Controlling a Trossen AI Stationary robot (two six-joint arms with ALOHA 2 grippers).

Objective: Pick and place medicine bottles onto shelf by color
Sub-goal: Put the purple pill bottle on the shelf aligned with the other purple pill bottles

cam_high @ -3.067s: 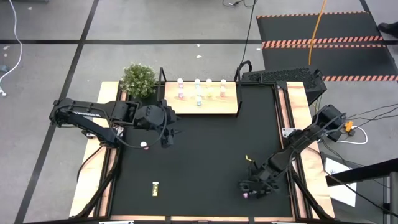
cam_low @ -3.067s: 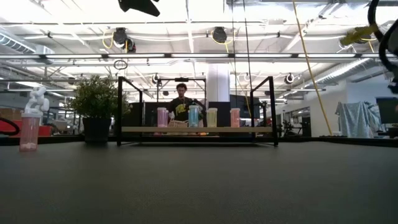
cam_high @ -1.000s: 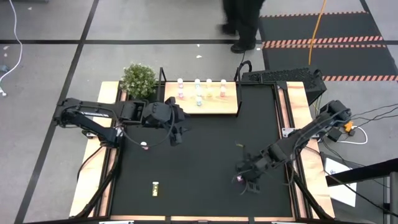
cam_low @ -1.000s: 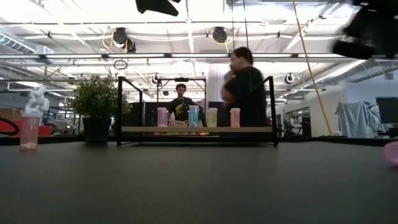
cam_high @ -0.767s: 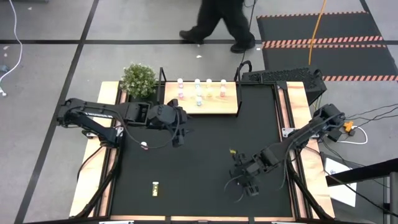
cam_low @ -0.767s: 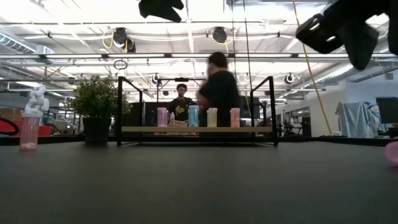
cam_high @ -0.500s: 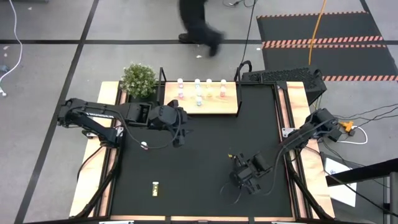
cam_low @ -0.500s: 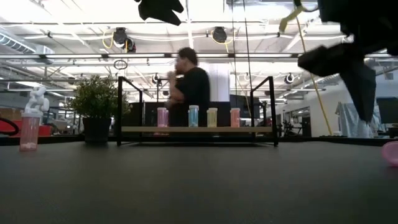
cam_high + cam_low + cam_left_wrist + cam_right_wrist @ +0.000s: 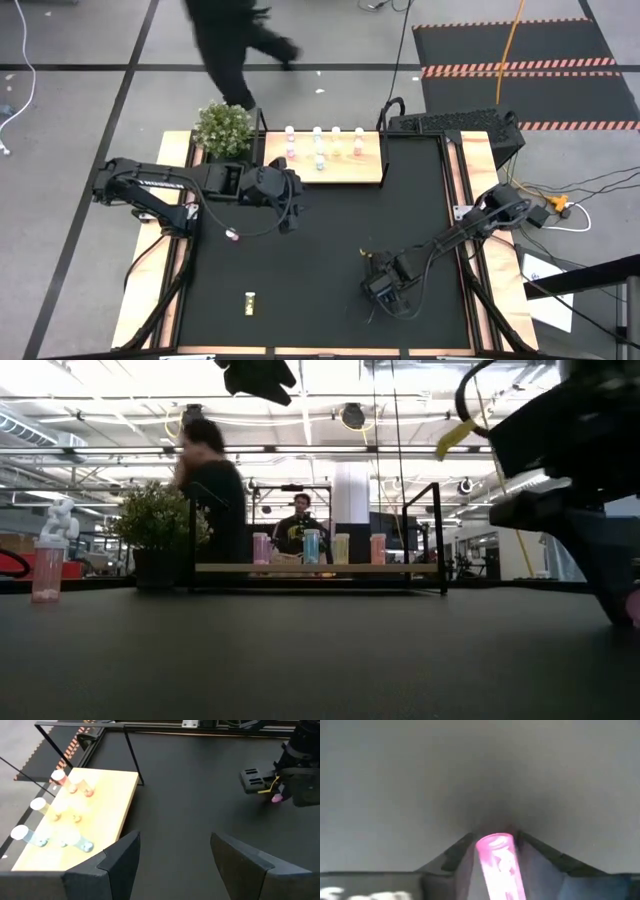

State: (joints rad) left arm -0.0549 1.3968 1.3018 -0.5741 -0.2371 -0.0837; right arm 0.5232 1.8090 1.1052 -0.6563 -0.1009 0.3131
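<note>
The shelf (image 9: 345, 172) stands at the table's far edge with several bottles (image 9: 320, 148) upright on its board. My right gripper (image 9: 383, 292) is low over the table's near right part, shut on a pink bottle (image 9: 497, 862). My left gripper (image 9: 290, 210) hangs open and empty above the table, a little near of the shelf's left end. Another pink bottle (image 9: 232, 235) stands on the table at the left. A yellow bottle (image 9: 249, 301) lies near the front edge. My right gripper pinches the pink bottle's two long sides (image 9: 485, 865) between its two fingers. The bottle lies along the fingers, its pink end (image 9: 495, 841) sticking out past their tips. The fingers slant down toward the table. In the low view the bottle (image 9: 633, 610) is at table level.
A potted plant (image 9: 222, 127) stands left of the shelf. Wooden side rails (image 9: 160, 270) run along the table's left and right edges. A person (image 9: 210, 480) walks past behind the table; another sits farther back.
My right gripper has turned about, moved a little toward the table's left edge and come down to the table over the pink bottle, which has also moved a little. A person has walked behind the table from right to left.
</note>
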